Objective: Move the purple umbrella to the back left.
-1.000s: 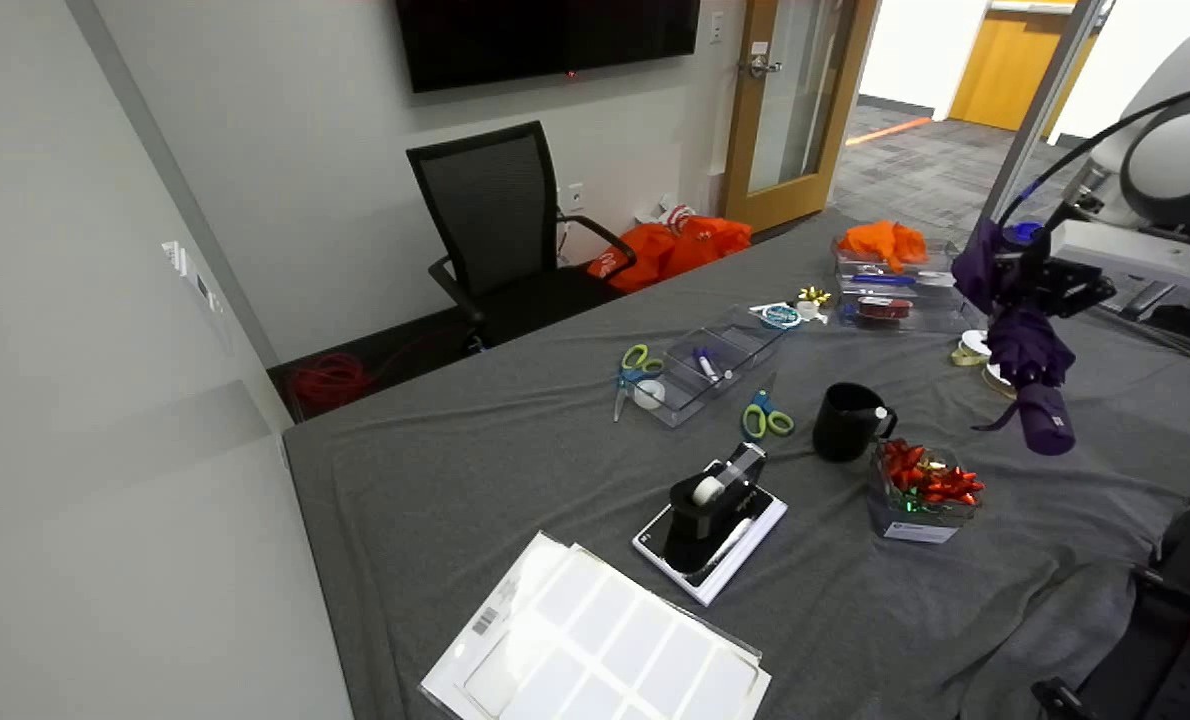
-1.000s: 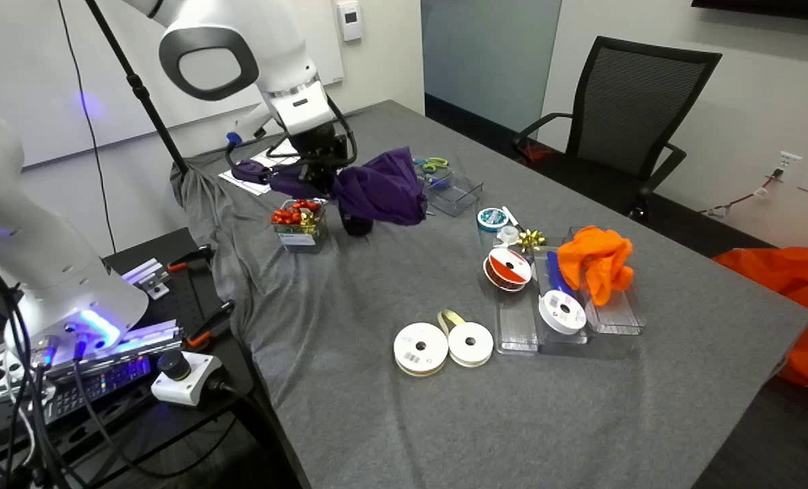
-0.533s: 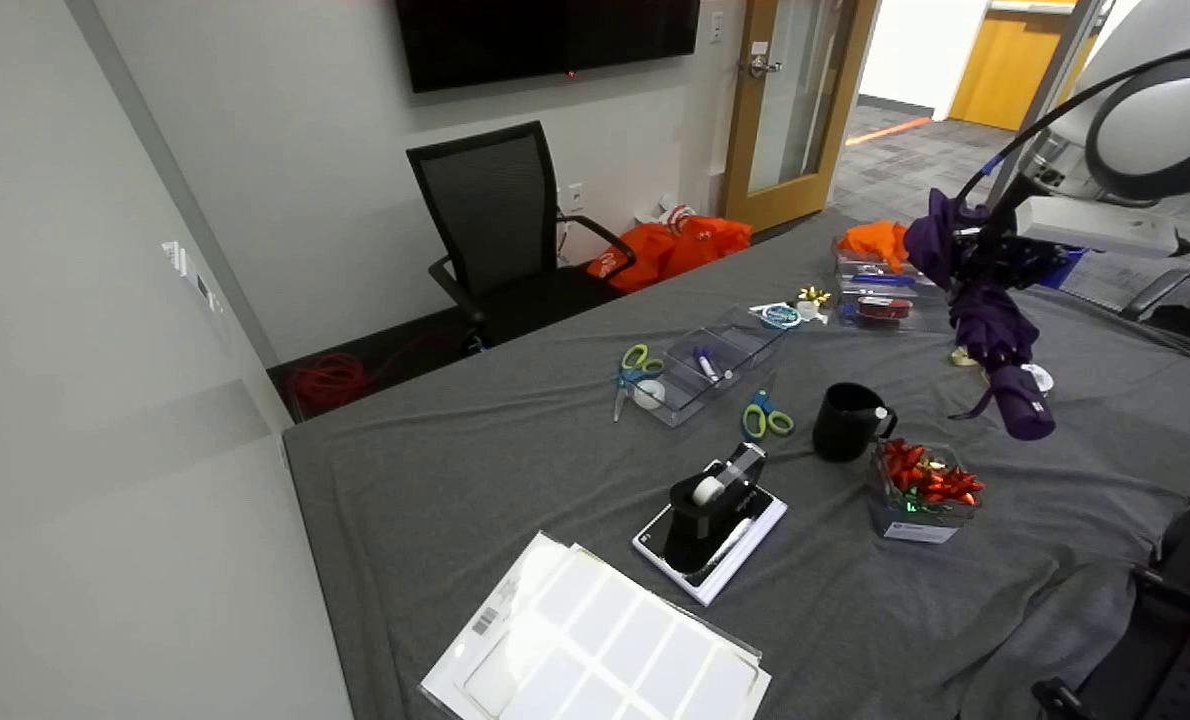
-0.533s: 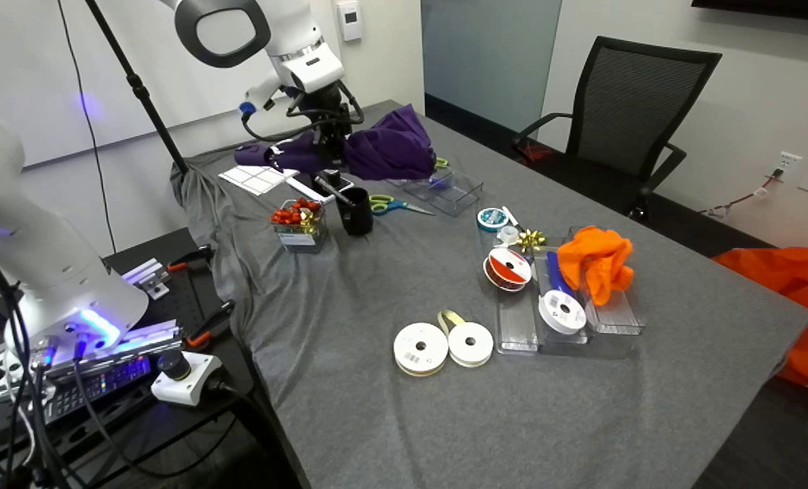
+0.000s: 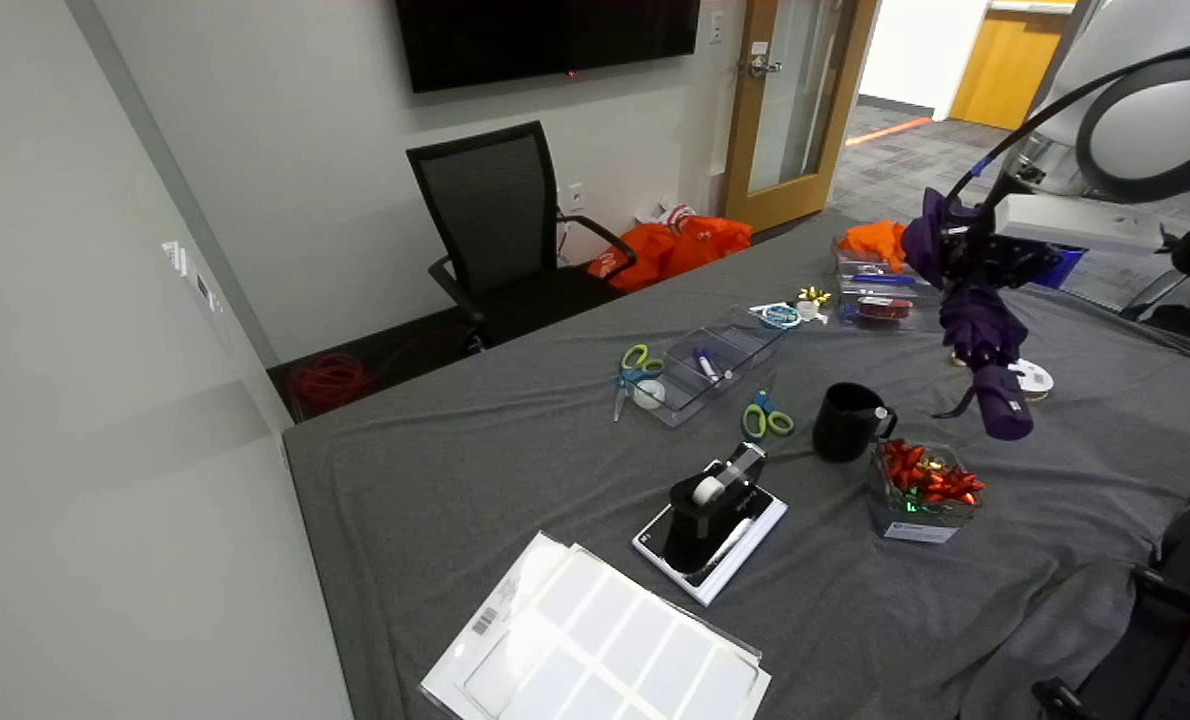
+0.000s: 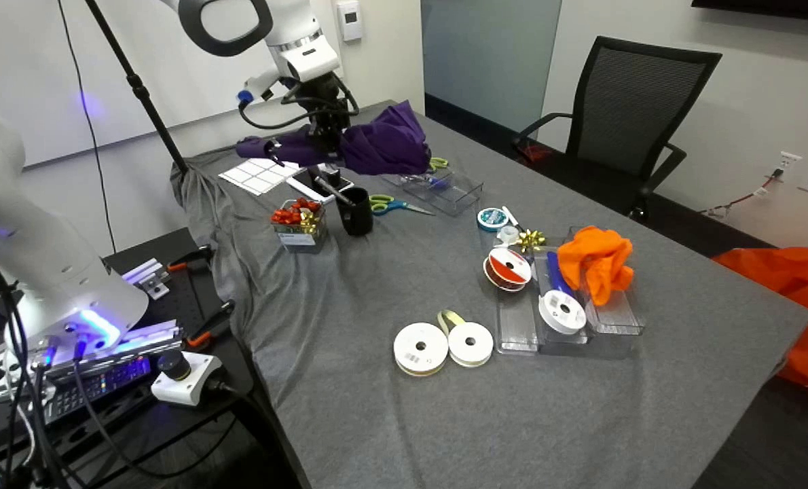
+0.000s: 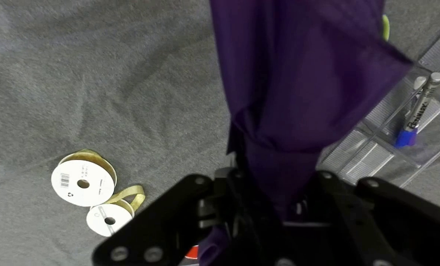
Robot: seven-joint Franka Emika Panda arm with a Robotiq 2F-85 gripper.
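The folded purple umbrella is held in the air above the grey-covered table, roughly level in the exterior view with the ribbon spools up front. Its handle end (image 5: pixel 1003 402) hangs lower toward the viewer in an exterior view. My gripper (image 6: pixel 327 139) is closed around the umbrella's middle, with the cloth part out one side and the handle out the other. In the wrist view the umbrella (image 7: pixel 297 85) fills the upper middle and passes between the fingers (image 7: pixel 273 181). The fingertips are dark and partly hidden by the cloth.
Near the umbrella stand a black mug (image 5: pixel 845 422), a bin of red bows (image 5: pixel 923 492) and a clear tray (image 6: pixel 451 193) with markers. White ribbon spools (image 7: pixel 83 183) lie on the table. A tape dispenser (image 5: pixel 710 500), label sheets (image 5: pixel 600 640) and scissors (image 6: pixel 397 205) lie farther off.
The umbrella and gripper have risen and moved left in the exterior view with the label sheets up front. The mug and scissors, earlier covered, now show below the umbrella. The grip is unchanged.
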